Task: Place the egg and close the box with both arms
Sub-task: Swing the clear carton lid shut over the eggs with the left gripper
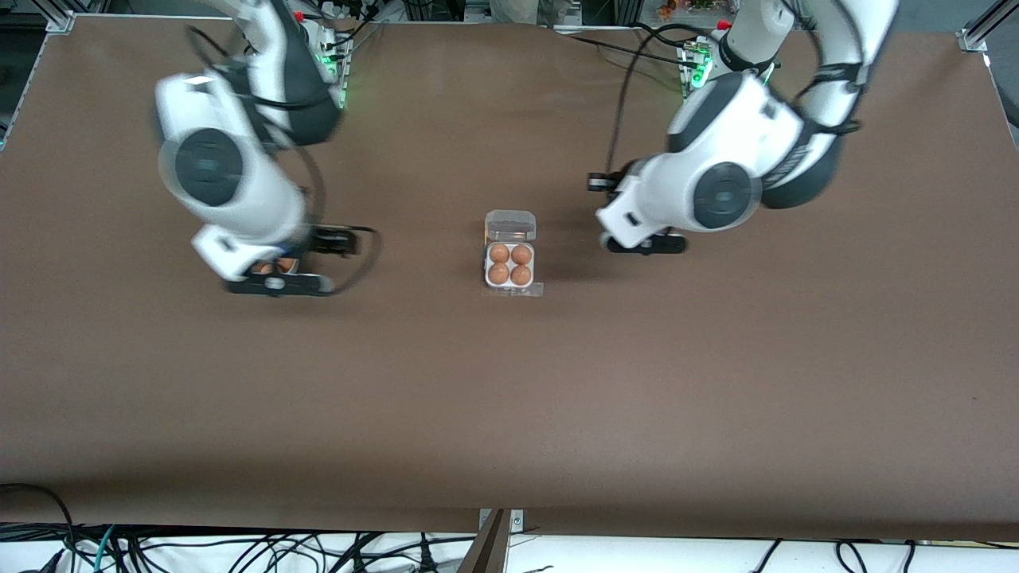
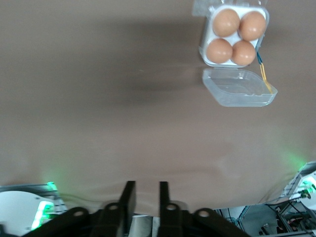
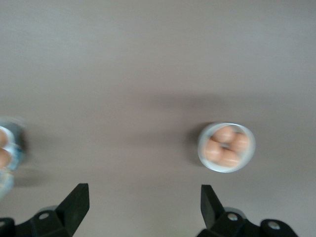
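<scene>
The clear box (image 1: 509, 265) lies mid-table with a brown egg (image 1: 499, 254) in each cell. Its lid (image 1: 510, 225) is folded open, farther from the front camera. The left wrist view shows the box (image 2: 205, 47) and the open lid (image 2: 239, 89). My left gripper (image 1: 645, 243) hovers beside the box toward the left arm's end; its fingers (image 2: 147, 197) stand a narrow gap apart and hold nothing. My right gripper (image 1: 279, 280) hovers toward the right arm's end, wide open and empty (image 3: 144, 197), over a spot beside a white bowl of eggs (image 3: 226, 147).
The round white bowl (image 1: 263, 268) is mostly hidden under my right gripper in the front view. A thin yellow and blue cord (image 2: 264, 74) runs past one end of the box hinge. Brown table (image 1: 509, 414) spreads around. Cables hang along the table's near edge.
</scene>
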Available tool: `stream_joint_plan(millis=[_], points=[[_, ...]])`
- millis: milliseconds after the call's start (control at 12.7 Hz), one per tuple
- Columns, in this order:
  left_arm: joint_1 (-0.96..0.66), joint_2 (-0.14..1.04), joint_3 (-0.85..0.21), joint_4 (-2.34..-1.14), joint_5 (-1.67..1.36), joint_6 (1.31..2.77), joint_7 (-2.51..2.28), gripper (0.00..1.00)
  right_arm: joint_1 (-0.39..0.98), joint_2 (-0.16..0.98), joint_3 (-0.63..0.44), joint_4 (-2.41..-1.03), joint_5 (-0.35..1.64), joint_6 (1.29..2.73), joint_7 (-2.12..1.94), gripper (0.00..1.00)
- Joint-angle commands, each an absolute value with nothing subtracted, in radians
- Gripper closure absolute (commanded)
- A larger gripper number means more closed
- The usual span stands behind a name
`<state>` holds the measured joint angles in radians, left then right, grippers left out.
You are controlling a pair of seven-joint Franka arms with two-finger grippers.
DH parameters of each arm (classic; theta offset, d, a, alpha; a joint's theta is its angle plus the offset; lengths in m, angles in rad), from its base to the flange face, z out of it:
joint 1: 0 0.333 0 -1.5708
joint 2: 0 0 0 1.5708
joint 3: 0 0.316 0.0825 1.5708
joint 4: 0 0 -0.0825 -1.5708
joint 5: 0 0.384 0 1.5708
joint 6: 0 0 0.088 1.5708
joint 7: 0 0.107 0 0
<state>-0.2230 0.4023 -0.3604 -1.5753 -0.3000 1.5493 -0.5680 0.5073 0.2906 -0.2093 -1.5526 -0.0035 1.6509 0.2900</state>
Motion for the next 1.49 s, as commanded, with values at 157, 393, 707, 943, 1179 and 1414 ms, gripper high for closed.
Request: stream_joint_plan(millis=[157, 393, 707, 943, 1179, 1414], points=[[-0.359, 0.575, -0.357, -1.517, -0.385, 1.629, -0.718, 0.92, 0.514, 0.196, -0.458, -1.612, 0.021, 1.617, 0.027, 0.00], [-0.420, 0.650, -0.356, -1.491, -0.385, 1.676, -0.752, 0.95, 0.514, 0.164, -0.544, -1.608, 0.046, 1.568, -0.040, 0.00], [-0.472, 0.692, -0.353, -1.489, -0.376, 1.770, -0.822, 0.95, 0.474, 0.144, -0.568, -1.574, 0.069, 1.496, -0.072, 0.00], [-0.471, 0.709, -0.333, -1.489, -0.373, 1.880, -0.821, 0.94, 0.215, 0.124, -0.303, -1.568, 0.069, 1.486, -0.064, 0.00], [-0.469, 0.707, -0.293, -1.456, -0.358, 1.896, -0.816, 0.94, 0.006, 0.121, -0.113, -1.549, 0.067, 1.485, -0.061, 0.00], [-0.448, 0.703, -0.264, -1.390, -0.338, 1.894, -0.819, 0.90, -0.164, 0.120, 0.069, -1.523, 0.069, 1.459, -0.060, 0.00]])
